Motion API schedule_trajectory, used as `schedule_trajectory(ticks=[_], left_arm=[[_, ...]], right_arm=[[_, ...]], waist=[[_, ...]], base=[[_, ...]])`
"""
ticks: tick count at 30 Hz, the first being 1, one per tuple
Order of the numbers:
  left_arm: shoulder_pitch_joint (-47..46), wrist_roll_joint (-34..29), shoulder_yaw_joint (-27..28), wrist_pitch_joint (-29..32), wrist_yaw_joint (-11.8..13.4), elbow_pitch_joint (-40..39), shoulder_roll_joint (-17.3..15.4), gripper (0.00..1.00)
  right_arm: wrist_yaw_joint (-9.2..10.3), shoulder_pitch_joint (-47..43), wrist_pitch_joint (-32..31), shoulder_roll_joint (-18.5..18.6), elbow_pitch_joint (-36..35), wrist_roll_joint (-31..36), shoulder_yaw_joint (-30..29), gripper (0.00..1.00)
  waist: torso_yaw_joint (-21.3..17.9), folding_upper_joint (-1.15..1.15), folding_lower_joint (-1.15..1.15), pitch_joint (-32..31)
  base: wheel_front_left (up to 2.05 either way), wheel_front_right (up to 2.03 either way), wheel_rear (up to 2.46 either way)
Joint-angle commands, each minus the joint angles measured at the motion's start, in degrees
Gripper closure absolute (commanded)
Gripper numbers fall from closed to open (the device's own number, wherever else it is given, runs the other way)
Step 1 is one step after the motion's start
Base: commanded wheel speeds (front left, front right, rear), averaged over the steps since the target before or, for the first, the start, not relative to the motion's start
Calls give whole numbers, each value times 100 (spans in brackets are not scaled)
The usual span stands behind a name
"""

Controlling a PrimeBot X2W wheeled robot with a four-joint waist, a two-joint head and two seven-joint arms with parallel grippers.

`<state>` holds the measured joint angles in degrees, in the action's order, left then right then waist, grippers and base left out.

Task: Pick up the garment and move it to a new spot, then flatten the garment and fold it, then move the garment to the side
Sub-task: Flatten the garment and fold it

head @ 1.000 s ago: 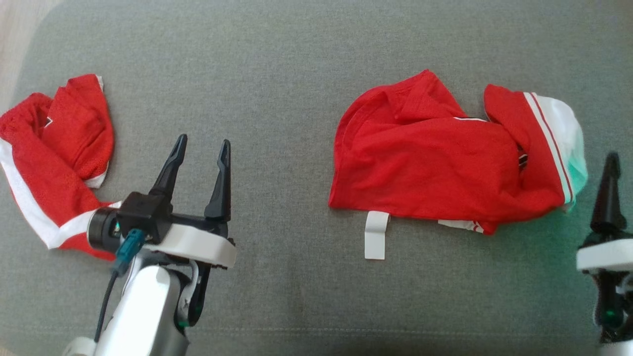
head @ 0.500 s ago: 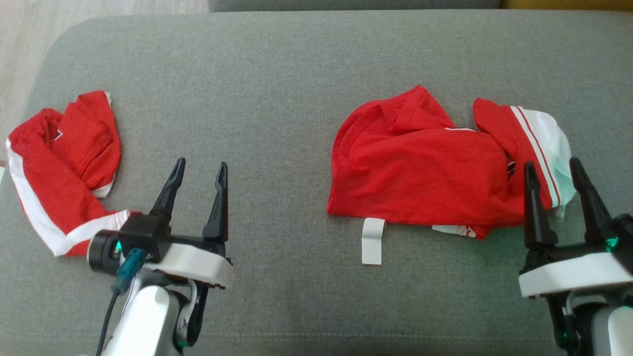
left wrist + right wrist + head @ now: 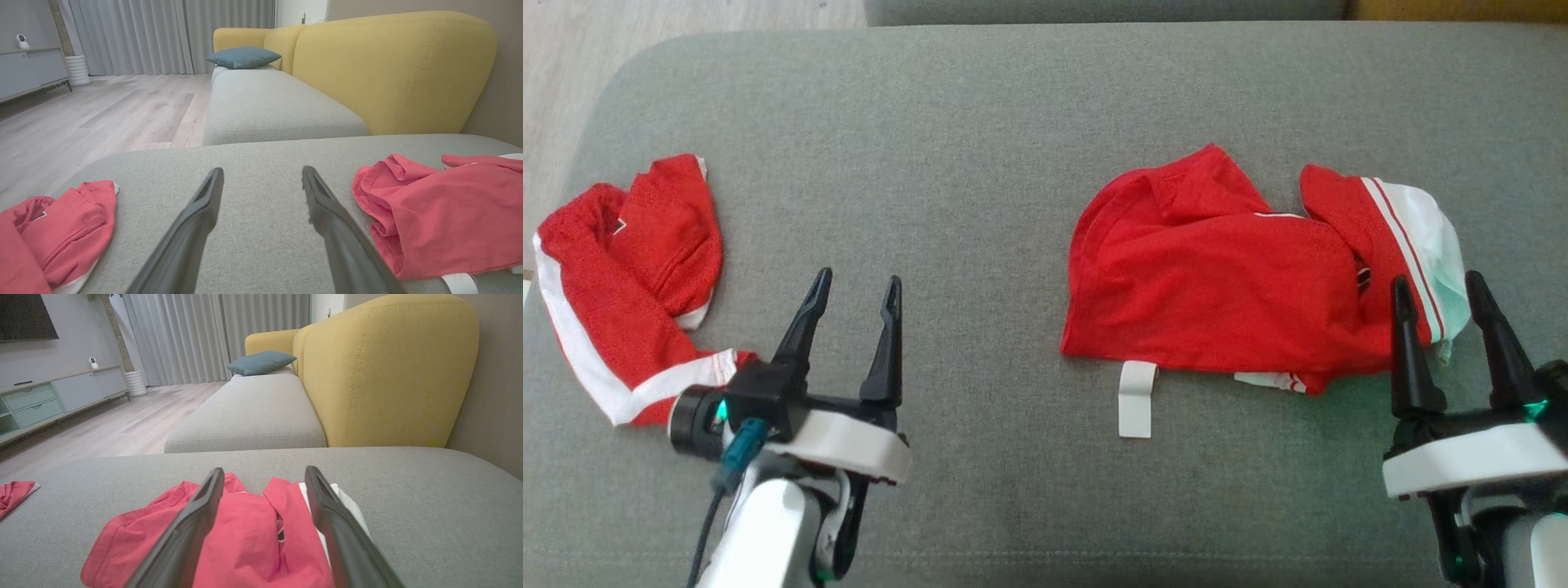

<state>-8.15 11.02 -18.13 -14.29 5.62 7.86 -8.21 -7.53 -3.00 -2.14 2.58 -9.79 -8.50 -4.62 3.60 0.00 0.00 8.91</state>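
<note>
Red with white trim, the crumpled mesh garment point(image 3: 1217, 278) lies right of centre on the grey fabric sofa cushion point(image 3: 980, 147), its right end just ahead of my right gripper point(image 3: 1436, 282), whose fingers stand spread and empty. My left gripper point(image 3: 859, 278) hovers released over bare cushion, near a second rumpled red garment point(image 3: 621, 269). I judge the pick-up not yet begun; next I should dip the right fingers and pinch that hem

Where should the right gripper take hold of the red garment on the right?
Probably the bunched white-striped end of the red garment, approached from the sofa's near edge by the open right gripper: it's raised in folds and lies just ahead of it.
</note>
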Motion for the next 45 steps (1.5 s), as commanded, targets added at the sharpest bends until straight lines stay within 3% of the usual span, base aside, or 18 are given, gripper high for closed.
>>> schedule_trajectory(ticks=[1,7,12,22,23,24,25,32,44,45], left_arm=[[-256,-74,121,-48,8,-215,-77,0],[-777,-90,-486,270,-432,-109,163,0],[-1167,5,-1057,839,-794,461,370,0],[-1666,492,-1441,1476,-937,1776,511,0],[-1715,534,-1447,1465,-938,1862,515,22],[-1761,576,-1457,1448,-947,1941,517,75],[-1800,621,-1470,1433,-957,2010,520,100],[-2000,756,-1590,1266,-962,2281,528,100],[-2217,844,-1782,1030,-888,2380,532,100],[-2226,851,-1786,992,-874,2378,532,100]], right_arm=[[4,130,-20,36,-240,-24,104,0],[4,221,-81,33,-245,-40,177,0],[4,331,-120,32,-200,-63,254,0],[4,496,-168,31,-23,-111,228,0],[4,511,-173,31,-4,-110,200,0],[4,527,-184,31,18,-105,166,0],[4,543,-203,31,39,-102,126,0],[4,897,-570,310,418,-120,-132,0],[4,1949,-1356,789,1364,-289,19,0],[4,1995,-1361,791,1412,-298,5,13]], waist=[[-7,0,0,28],[-111,0,0,283],[-304,0,0,517],[-659,0,0,878],[-677,0,0,901],[-692,0,0,918],[-701,0,0,930],[-690,0,0,1005],[-479,0,0,1247],[-471,0,0,1258]], base=[[0,0,0],[0,0,0],[0,0,0],[0,0,0],[0,0,0],[0,0,0],[0,0,0],[0,0,0],[0,0,0],[0,0,0]])
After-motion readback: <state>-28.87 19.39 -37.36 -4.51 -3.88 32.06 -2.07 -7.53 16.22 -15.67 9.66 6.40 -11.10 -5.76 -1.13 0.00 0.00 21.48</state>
